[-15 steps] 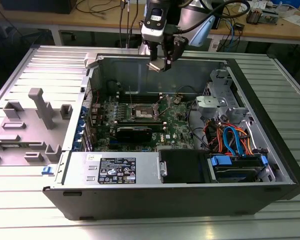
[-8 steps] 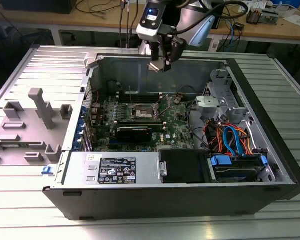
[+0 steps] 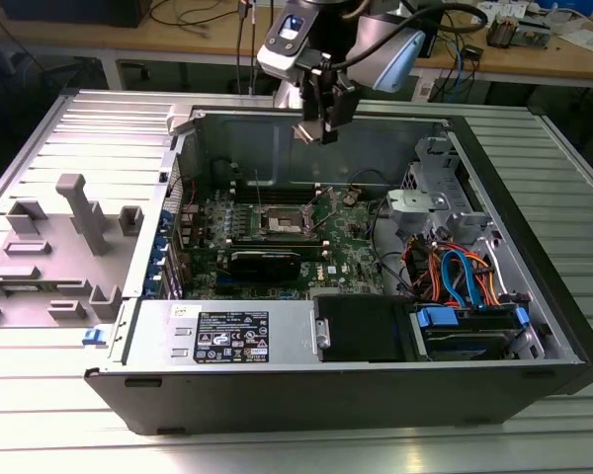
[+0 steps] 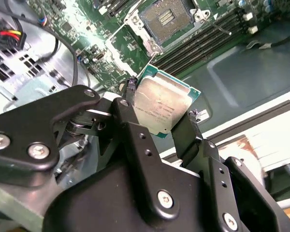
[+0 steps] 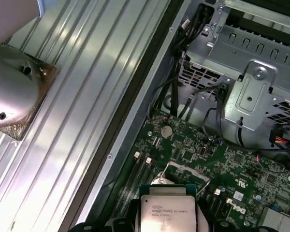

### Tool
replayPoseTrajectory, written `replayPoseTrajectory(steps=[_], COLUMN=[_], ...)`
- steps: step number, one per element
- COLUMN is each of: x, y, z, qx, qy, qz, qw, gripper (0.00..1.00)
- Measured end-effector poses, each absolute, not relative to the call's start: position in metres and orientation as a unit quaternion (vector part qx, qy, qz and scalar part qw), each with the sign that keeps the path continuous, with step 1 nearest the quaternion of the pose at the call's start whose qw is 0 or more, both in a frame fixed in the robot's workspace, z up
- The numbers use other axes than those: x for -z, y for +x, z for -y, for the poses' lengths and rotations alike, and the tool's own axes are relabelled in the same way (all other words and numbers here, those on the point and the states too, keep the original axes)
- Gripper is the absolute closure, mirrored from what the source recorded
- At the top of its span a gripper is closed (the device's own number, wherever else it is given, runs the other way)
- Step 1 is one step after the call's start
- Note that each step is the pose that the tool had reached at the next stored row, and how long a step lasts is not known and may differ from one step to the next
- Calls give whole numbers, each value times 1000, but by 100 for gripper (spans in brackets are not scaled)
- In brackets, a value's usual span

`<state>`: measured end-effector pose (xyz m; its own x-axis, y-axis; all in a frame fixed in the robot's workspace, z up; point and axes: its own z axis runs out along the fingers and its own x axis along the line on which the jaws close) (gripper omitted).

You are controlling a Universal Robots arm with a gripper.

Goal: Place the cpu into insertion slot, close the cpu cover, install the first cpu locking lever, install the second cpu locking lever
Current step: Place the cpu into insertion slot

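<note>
Fixture: a grey fixture (image 3: 79, 212) is sitting on the ribbed table (image 3: 40, 415) at the exterior view's left, well apart from the work.
Case: the open computer case (image 3: 277, 395) is lying on its side, with the green motherboard (image 3: 346, 247) facing up.
Slot: the insertion slot (image 3: 277, 225) is lying bare, its dark centre showing in the second wrist view, with nothing seated in it.
Tool: the gripper (image 3: 321, 123) is hanging over the case, clear above the board, its fingers (image 4: 135, 125) pinching the cpu by two opposite edges.
Cpu: the cpu (image 4: 165, 107) is riding in that grip, silver top toward the camera, well apart from the slot.
Cables: an orange and blue cable bundle (image 3: 455, 272) is lying at the exterior view's right, away from the slot.
Risk, slip: the grip is bearing on thin edges only, so a jolt could be shifting or dropping the chip onto the board.
Risk, skew: the chip is looking turned relative to the slot, and lowering it that way could be damaging the contacts.
</note>
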<state>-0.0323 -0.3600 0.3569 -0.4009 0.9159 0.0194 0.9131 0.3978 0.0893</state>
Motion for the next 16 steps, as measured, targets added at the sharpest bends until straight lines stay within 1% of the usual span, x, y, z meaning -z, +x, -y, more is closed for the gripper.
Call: replayPoseTrajectory(steps=[11,16], x=[-355,-355], y=[-32,-32], z=[360,360], qx=[-41,-41], qy=[619,626], qz=[-784,-779], qw=[20,21], gripper=[45,45])
